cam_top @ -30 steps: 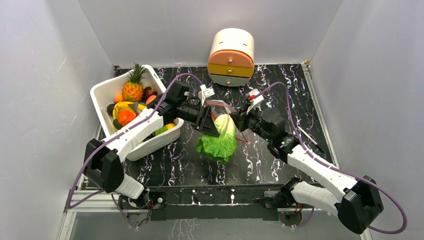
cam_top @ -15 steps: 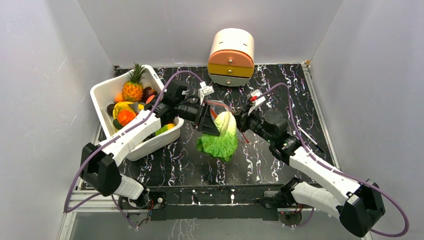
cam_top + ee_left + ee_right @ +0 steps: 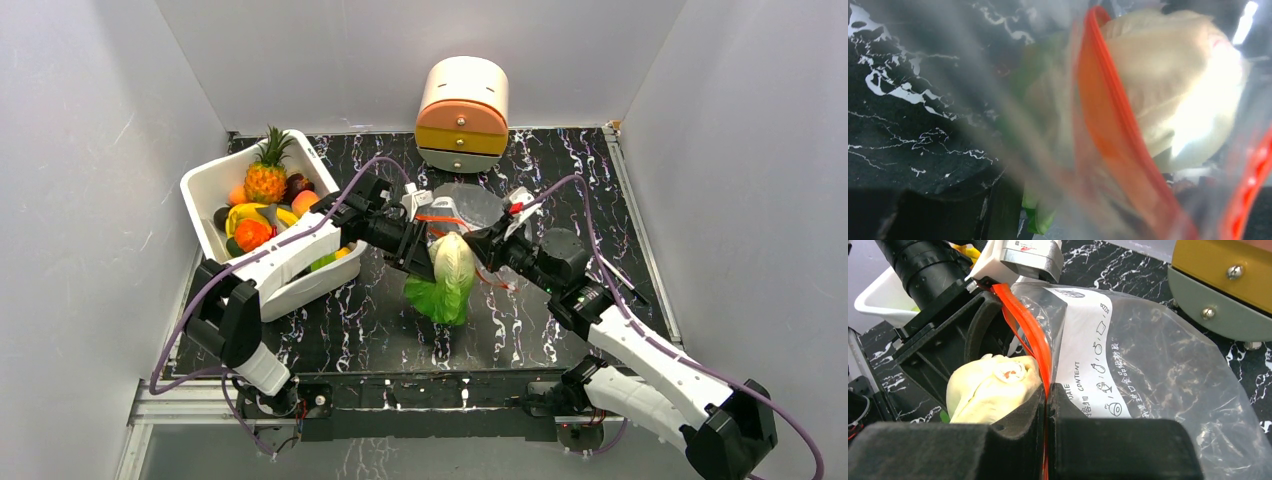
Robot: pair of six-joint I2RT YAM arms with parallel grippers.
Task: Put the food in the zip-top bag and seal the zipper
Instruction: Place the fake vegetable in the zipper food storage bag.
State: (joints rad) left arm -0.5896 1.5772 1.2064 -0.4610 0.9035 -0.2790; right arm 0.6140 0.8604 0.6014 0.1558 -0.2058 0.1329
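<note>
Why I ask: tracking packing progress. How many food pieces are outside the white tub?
1: the cabbage, at the mouth of the zip-top bag, centre of the overhead view. Others could be hidden.

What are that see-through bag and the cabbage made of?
The bag looks like thin clear plastic film: glossy and crinkled, with the table pattern showing through. The cabbage seems to be moulded matte plastic or rubber: smooth, uniform leaves.

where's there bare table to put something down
Bare marble along the near edge, short of the cabbage, and in the far right corner beside the drawer unit. Crowded mid-table around the zip-top bag; the white tub fills the left.
</note>
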